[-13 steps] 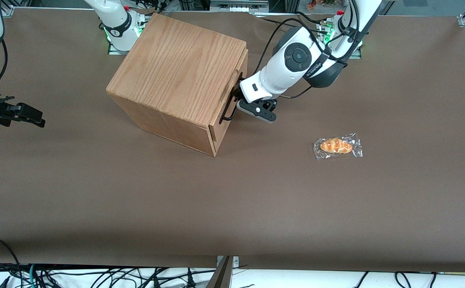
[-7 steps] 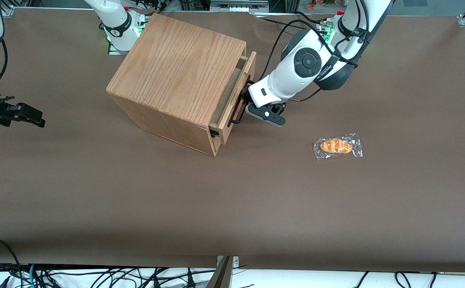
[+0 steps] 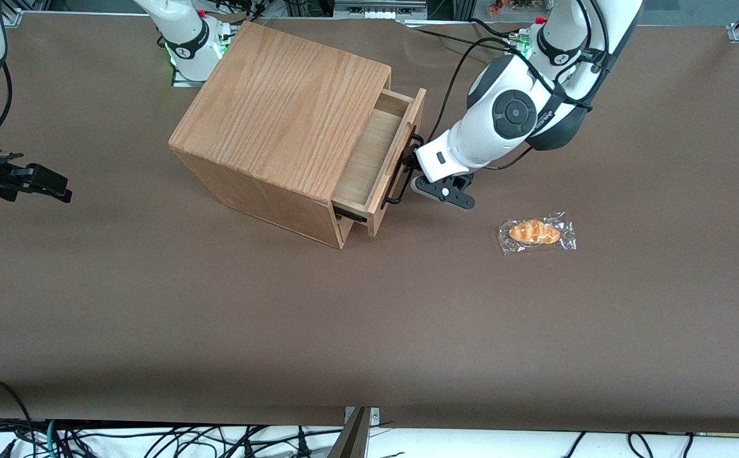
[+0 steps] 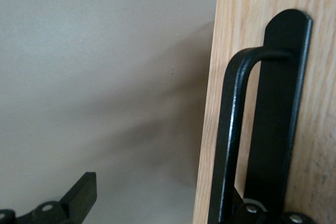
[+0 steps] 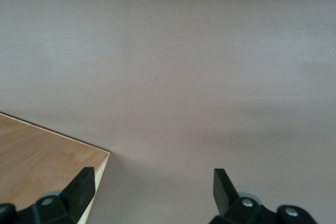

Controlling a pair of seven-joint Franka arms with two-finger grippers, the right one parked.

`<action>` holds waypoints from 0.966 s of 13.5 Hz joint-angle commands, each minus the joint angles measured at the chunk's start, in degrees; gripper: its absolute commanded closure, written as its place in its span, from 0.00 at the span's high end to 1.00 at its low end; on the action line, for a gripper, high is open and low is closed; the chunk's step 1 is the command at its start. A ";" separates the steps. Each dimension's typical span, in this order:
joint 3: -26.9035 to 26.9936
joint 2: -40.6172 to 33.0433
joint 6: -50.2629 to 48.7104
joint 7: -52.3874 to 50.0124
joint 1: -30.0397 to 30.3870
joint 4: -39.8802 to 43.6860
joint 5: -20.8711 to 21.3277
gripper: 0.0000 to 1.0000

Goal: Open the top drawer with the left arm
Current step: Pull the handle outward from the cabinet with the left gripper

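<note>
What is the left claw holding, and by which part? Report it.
Nothing is clamped: the left claw is open, with one finger hooked behind the top drawer's black bar handle.

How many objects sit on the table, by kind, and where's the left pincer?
Wooden box with top drawer partly open: 1
Wrapped pastry: 1
Total: 2
Left arm's pincer is at the drawer's black handle.

Top drawer [image 3: 376,152] farther out, hand [image 3: 411,166] too
</note>
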 commanded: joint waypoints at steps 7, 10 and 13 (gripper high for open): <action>0.33 -1.02 1.01 -1.56 2.31 0.01 1.22 1.00; 0.33 -1.02 -1.08 -1.56 2.57 1.58 1.22 1.00; 0.33 -1.02 -3.64 -1.56 2.84 2.64 1.22 1.00</action>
